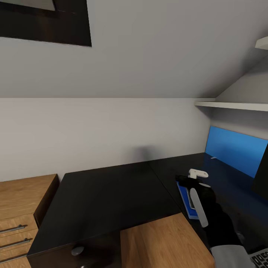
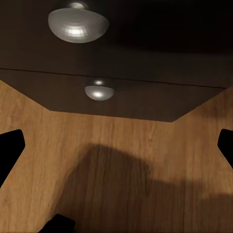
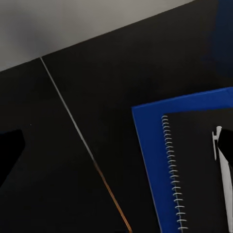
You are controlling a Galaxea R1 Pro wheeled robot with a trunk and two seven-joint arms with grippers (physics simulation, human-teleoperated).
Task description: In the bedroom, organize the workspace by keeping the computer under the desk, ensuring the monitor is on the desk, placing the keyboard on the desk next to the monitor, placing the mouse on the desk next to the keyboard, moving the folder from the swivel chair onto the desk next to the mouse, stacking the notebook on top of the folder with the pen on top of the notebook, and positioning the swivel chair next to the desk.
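Note:
The blue folder point(image 3: 150, 145) lies flat on the black desk point(image 1: 111, 193), near the inner corner of the L. A dark spiral-bound notebook point(image 3: 199, 170) rests on the folder, and the white pen point(image 3: 225, 179) lies on the notebook. My right gripper point(image 3: 116, 145) hovers open just above this stack, one fingertip point(image 3: 225, 143) over the pen's end. In the head view the folder point(image 1: 183, 203) shows beneath the right gripper point(image 1: 183, 181). My left gripper point(image 2: 116, 145) is open, low over the wood floor, facing the desk's black drawers. The keyboard's corner point(image 1: 260, 258) and the monitor's edge point(image 1: 262, 175) show at the right.
A light-wood drawer chest point(image 1: 18, 212) stands left of the desk. Round silver knobs point(image 2: 77, 24) mark the black drawer unit. A blue wall panel point(image 1: 238, 149) and a white shelf point(image 1: 230, 105) are behind the desk's right wing. The sloped ceiling hangs close overhead.

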